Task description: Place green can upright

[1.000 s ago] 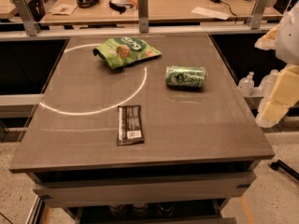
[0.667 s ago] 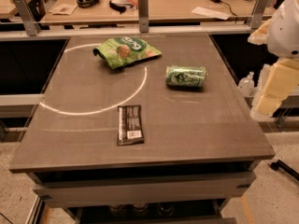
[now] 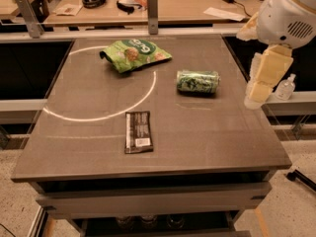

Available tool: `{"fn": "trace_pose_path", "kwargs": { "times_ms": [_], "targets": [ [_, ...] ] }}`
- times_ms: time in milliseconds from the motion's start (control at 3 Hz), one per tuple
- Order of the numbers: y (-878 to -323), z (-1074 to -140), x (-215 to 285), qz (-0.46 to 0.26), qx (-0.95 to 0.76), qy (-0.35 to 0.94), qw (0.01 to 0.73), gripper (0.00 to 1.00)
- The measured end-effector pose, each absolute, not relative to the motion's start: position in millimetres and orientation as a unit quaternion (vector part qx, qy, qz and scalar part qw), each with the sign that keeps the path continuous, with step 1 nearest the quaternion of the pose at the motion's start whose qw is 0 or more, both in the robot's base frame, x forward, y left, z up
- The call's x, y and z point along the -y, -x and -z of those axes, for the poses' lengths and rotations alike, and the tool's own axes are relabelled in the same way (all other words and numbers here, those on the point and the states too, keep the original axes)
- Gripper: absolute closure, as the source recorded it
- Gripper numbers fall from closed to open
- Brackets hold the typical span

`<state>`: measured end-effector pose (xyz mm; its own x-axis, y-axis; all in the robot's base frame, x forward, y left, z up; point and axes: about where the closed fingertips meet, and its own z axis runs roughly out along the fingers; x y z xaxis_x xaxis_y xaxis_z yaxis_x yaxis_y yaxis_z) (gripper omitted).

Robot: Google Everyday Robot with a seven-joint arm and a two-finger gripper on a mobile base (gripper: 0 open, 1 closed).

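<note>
The green can (image 3: 197, 81) lies on its side on the right half of the brown table (image 3: 207, 137), its long axis running left to right. My gripper (image 3: 257, 94) hangs on the cream and white arm (image 3: 289, 14) at the table's right edge. It is to the right of the can, well above the tabletop, and holds nothing that I can see.
A crinkled green snack bag (image 3: 134, 53) lies at the back of the table, on a white chalk arc (image 3: 143, 95). A dark wrapped bar (image 3: 138, 131) lies near the front middle. A small clear bottle (image 3: 285, 87) stands off the right edge. A cluttered desk (image 3: 173, 1) stands behind.
The arm has swung left and forward, bringing the gripper from beyond the right edge to just over it, closer to the can. The can, bag and bar have not moved.
</note>
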<state>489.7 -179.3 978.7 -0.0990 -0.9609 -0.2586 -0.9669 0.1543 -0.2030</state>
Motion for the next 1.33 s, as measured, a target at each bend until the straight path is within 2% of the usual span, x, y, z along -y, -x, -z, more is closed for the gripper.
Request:
{"fn": "trace_pose_path", "kwargs": {
  "times_ms": [667,1333],
  "targets": [
    [-524,-955,159,-0.079,-0.713,0.659,0.225,0.0],
    [-570,-935,154,-0.06,-0.722,0.645,0.244,0.0]
  ]
}}
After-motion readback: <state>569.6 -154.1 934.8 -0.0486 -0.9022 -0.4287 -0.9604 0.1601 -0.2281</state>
